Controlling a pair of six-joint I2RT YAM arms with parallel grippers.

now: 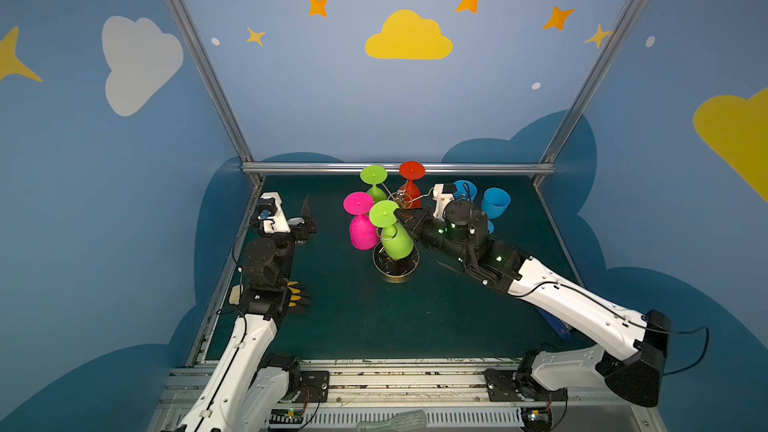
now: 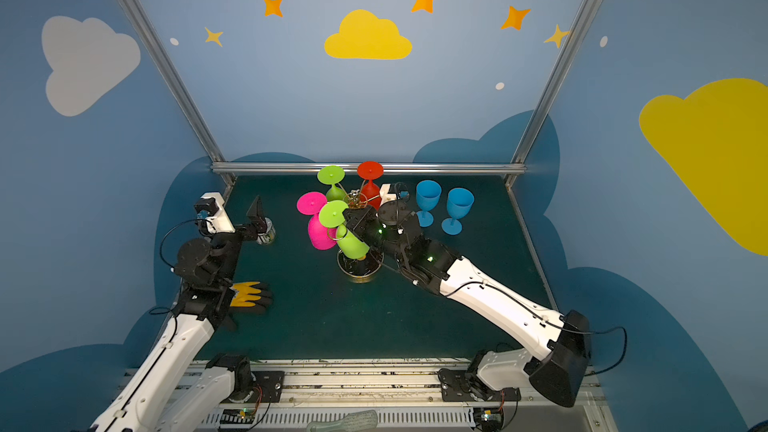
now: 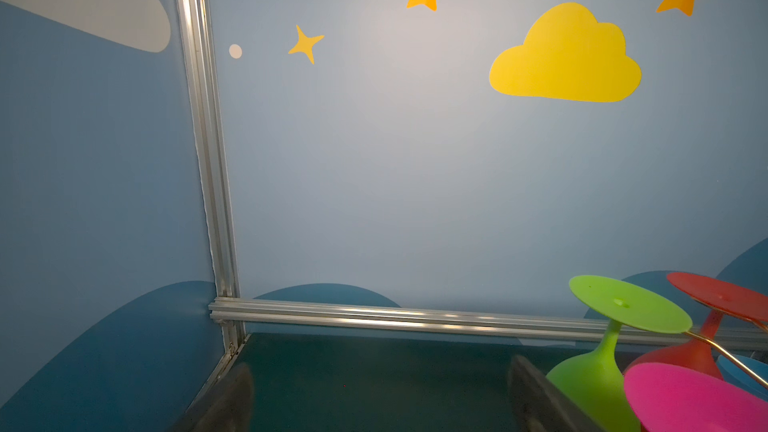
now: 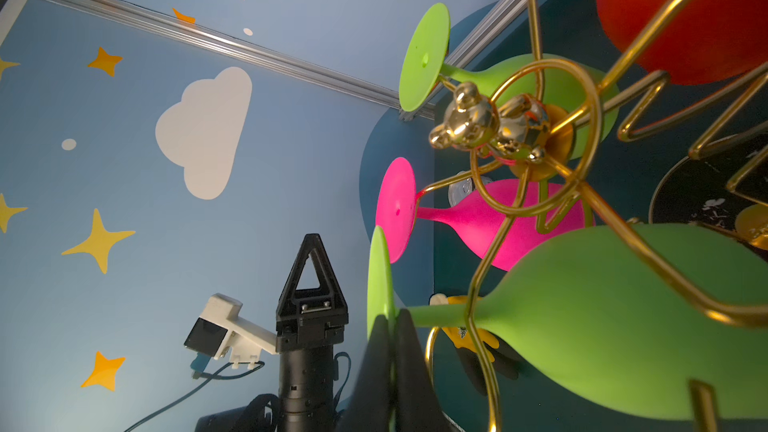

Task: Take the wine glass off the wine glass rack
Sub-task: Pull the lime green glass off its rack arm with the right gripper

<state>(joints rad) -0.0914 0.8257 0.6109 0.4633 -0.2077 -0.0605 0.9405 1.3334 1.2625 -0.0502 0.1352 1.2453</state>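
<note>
Right tool (image 4: 392, 326) first: its dark fingers (image 4: 409, 367) are pinched tight on the rim of the foot disc of the near green wine glass (image 4: 623, 326), a full clamp on that thin edge. The arm reaches in from 4 o'clock in both top views.

That glass (image 1: 395, 238) hangs upside down and tilted, bowl low over the stand's base. A gold loop wraps its stem, so it is on the wine glass rack (image 1: 395, 270), at about 7 o'clock from the hub. The wrist view shows the rack's gold wire arms (image 4: 536, 135) fanning out from a shiny little bear figure at the centre.

Round the hub we go. The pink glass (image 1: 363, 234) hangs at 9 o'clock, just beside the gripped one. A second green glass (image 1: 374, 178) is at 11 o'clock and the red glass (image 1: 411, 170) at 1 o'clock, all foot-up. Out at 3 o'clock, two blue glasses (image 2: 428, 197) (image 2: 459, 205) stand upright on the dark green desk (image 1: 353, 317), off the rack.

Far across at 9 o'clock, the left tool (image 3: 374, 392) sits well apart, fingers spread wide with nothing between them. A yellow-and-black glove (image 2: 249, 295) lies at 8 o'clock by that arm.
</note>
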